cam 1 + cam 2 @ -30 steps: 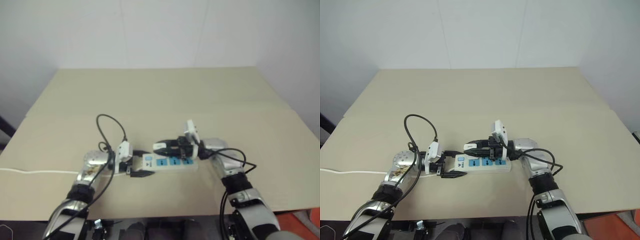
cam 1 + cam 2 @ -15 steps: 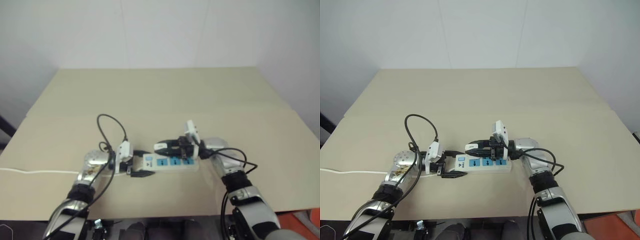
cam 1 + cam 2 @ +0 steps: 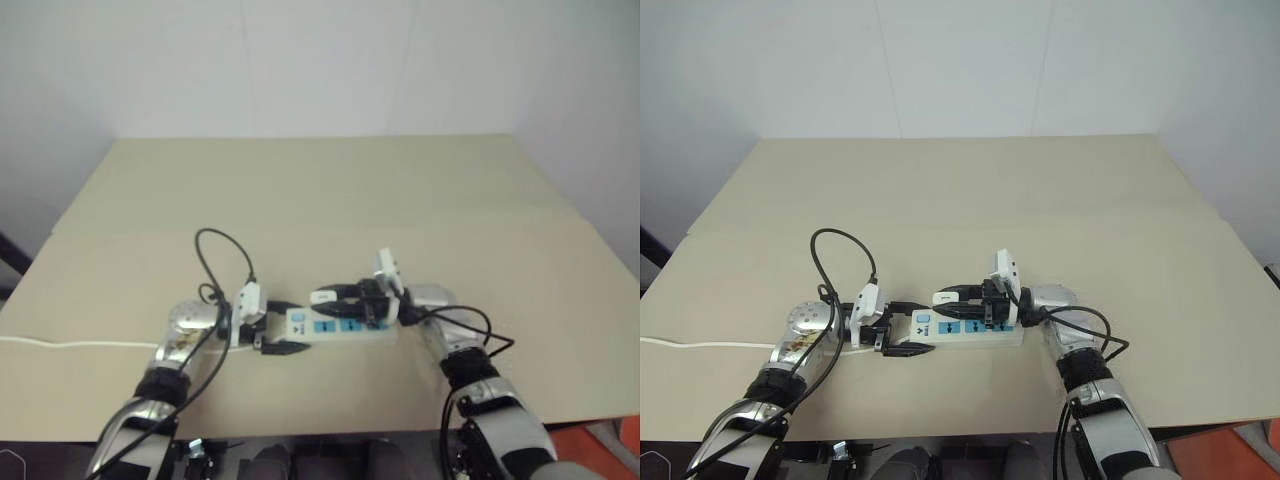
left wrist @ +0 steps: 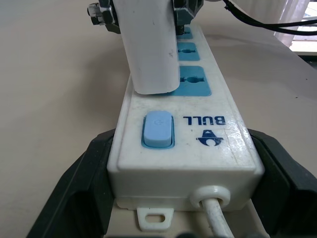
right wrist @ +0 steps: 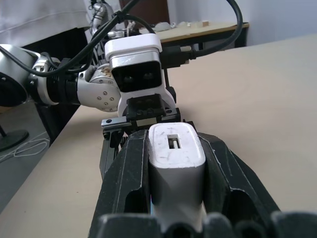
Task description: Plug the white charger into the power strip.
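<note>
Gripping power strip [image 4: 188,134] left claw [image 4: 183,188], right claw [image 5: 176,173] clamping white charger [image 5: 174,151] above it

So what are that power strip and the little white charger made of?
Both look like plastic. The power strip seems hard and glossy: light glints off its white casing, with printed lettering. The white charger looks smooth and more matte, with faint scuffs on its end face.

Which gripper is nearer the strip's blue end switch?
Left. The left gripper clamps the power strip at the end bearing the blue switch. The right gripper holds the white charger over the sockets beyond it.
</note>
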### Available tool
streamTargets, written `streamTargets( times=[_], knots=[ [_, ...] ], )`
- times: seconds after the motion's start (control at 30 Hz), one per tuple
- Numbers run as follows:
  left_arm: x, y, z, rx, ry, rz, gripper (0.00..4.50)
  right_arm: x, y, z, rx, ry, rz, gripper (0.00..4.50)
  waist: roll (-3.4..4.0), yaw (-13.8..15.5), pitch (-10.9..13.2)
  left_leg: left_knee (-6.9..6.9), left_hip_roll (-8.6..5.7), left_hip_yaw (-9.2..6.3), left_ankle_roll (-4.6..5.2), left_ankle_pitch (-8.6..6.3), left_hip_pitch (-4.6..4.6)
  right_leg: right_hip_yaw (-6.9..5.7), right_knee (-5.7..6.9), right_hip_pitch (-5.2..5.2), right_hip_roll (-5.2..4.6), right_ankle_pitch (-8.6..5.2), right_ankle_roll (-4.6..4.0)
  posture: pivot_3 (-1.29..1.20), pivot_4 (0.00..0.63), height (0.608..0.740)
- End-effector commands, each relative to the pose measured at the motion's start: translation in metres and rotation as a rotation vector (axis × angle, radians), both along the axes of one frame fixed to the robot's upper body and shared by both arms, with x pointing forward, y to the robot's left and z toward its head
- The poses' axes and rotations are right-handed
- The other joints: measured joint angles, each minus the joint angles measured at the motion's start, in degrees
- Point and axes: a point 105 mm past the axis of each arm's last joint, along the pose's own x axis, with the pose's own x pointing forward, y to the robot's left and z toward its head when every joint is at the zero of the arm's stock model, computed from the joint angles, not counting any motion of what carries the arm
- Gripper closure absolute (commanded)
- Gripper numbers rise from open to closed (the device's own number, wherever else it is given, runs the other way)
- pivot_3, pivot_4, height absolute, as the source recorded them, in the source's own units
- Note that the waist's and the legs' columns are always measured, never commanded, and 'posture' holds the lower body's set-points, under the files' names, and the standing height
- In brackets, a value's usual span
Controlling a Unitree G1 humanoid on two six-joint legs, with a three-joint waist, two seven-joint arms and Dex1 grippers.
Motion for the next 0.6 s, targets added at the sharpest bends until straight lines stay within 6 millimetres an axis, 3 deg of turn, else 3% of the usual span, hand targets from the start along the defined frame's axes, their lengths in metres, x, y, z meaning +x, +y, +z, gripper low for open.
streamTargets(
  times=[0.03,0.6],
  knots=[
    [0.0,-0.002,0.002,0.01,-0.004,-0.013,1.21,-0.001,-0.004,-0.014,-0.023,-0.006,-0.004,3.38,0.0,-0.04,0.0,-0.06,0.0,0.0,0.08,-0.05,0.12,0.0,-0.02,0.09,0.0,0.0,0.0,0.0,0.15,0.74],
    [0.0,0.0,0.001,0.013,-0.002,-0.011,1.21,-0.003,-0.004,-0.045,-0.123,0.069,-0.001,3.38,-0.05,-0.11,-0.07,-0.16,0.01,0.0,0.06,-0.04,0.52,0.06,-0.04,0.25,0.0,-0.01,-0.01,0.0,0.15,0.74]
  ],
)
